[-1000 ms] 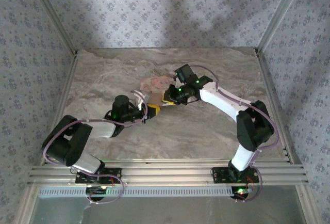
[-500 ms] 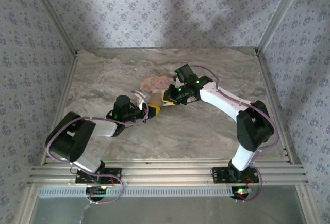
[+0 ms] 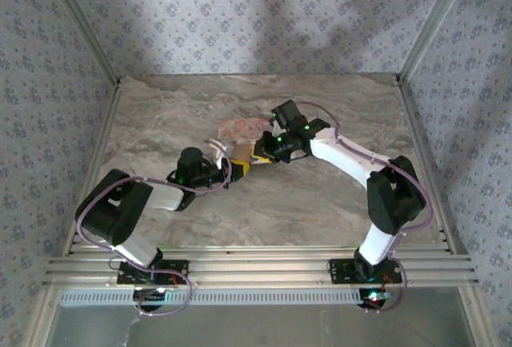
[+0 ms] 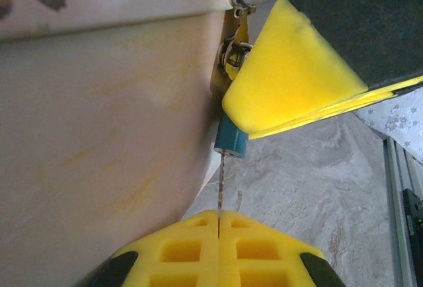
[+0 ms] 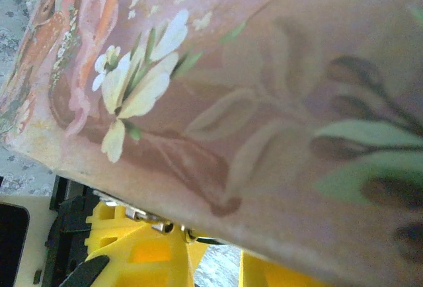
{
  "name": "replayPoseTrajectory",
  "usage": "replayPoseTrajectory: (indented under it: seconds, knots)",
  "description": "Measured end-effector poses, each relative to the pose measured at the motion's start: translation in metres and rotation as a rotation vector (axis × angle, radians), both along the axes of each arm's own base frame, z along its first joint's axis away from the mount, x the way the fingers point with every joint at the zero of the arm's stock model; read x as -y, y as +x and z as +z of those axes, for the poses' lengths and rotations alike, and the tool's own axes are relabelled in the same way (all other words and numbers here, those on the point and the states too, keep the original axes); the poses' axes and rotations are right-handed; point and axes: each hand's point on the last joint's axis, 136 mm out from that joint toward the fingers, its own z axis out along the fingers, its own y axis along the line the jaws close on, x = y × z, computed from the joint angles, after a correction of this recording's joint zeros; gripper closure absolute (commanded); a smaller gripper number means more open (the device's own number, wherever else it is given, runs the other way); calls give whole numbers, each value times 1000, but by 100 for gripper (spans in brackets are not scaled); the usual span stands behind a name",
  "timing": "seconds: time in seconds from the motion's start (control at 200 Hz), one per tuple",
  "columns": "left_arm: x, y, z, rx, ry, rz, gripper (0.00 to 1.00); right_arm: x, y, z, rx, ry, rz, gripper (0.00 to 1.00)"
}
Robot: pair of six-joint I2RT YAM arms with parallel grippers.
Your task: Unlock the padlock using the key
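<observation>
Thin key (image 4: 221, 182) upright, edge-on, tip touching teal padlock (image 4: 231, 143).

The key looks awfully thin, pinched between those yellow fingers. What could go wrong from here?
1. The key, clamped in the left gripper, may bend or slip if twisted off-axis at the padlock.
2. The padlock sits tight beside the pink box; the right gripper, apparently holding it, might lose it or shove the box.
</observation>
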Motion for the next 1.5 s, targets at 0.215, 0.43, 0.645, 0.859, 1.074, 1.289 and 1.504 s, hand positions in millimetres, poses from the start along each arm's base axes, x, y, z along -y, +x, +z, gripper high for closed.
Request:
replayPoseTrajectory:
  seconds: [0.215,0.43,0.645,0.859,1.074,1.289,1.504]
  knots:
    - [1,1,-1,-3,-8,0,100,1,1,-1,3,2,-2,100]
    - [1,1,0,-3,-12,0,100,1,1,-1,7,5,-3,100]
    - [1,2,-1,0,-13,0,100,1,2,-2,9,7,-5,100]
    - [3,0,-4,-6,-14,-12,100,3,1,-5,8,7,-6,100]
    - [3,0,-3,-1,-18,-19,100,3,1,-5,10,8,-7,100]
    - [3,-1,-4,-2,-18,-21,100,3,1,-5,6,12,-14,100]
    - [5,1,-2,7,-33,-18,100,3,1,-5,8,14,-15,100]
